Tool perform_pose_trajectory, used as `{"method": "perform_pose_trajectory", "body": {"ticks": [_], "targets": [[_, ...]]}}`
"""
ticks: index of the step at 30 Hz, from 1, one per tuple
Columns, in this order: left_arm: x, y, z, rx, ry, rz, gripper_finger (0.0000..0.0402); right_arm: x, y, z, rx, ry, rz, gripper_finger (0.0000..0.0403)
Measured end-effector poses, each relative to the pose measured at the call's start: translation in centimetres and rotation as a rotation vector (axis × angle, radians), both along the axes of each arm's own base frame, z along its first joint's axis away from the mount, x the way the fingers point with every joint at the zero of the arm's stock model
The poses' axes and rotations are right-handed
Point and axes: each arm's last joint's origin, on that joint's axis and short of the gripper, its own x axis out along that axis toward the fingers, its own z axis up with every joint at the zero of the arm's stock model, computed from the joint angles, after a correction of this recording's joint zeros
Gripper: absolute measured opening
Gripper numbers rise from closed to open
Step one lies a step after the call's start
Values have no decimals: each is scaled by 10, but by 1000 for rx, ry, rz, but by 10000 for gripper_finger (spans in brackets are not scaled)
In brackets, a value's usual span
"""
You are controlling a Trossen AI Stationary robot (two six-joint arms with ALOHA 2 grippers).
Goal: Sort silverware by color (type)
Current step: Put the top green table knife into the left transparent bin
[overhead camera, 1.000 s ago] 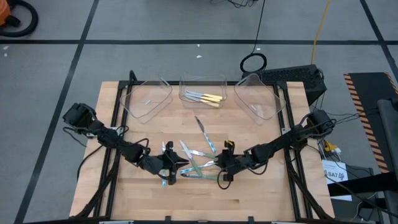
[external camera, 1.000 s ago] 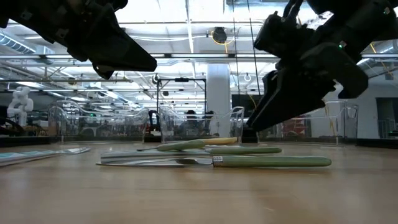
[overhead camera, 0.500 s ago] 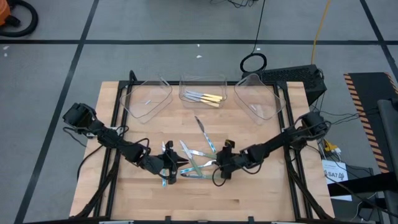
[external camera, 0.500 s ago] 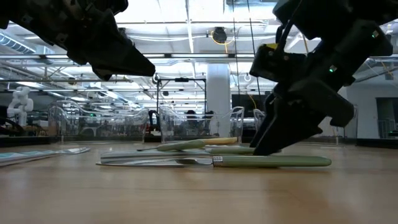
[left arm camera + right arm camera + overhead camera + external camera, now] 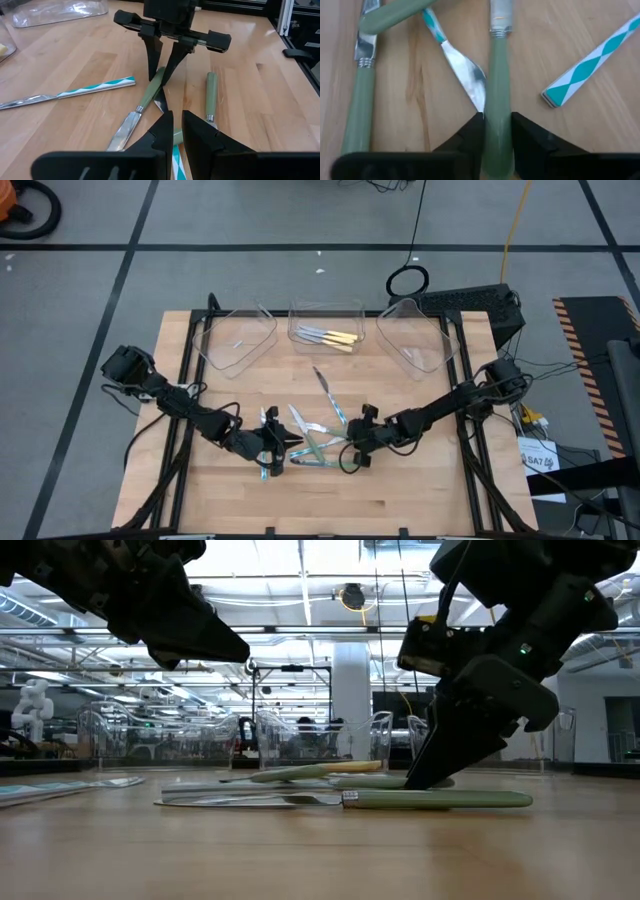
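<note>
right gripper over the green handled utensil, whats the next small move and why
Probably finish pinching, then lift straight up: the right gripper is down at the wooden table, its dark fingers straddling the slim green-handled utensil. Other silverware lies close beside it.

Silverware [image 5: 318,442] crowds mid-table (front edge [image 5: 330,515] bare).

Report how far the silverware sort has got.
Done: yellow-handled pieces lie in the middle tray. In hand: the right gripper has its fingers on either side of a green handle on the table. Left: green and blue-patterned pieces mid-table; side trays hold no utensils.
</note>
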Motion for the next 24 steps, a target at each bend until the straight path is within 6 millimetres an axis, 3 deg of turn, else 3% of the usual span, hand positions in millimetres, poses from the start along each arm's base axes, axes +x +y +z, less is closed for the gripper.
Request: {"method": "perform_pose_trajectory", "body": {"ticks": [24], "targets": [[0, 0, 0, -1, 0, 1, 45, -3, 1, 16, -13, -42, 48, 66]]}}
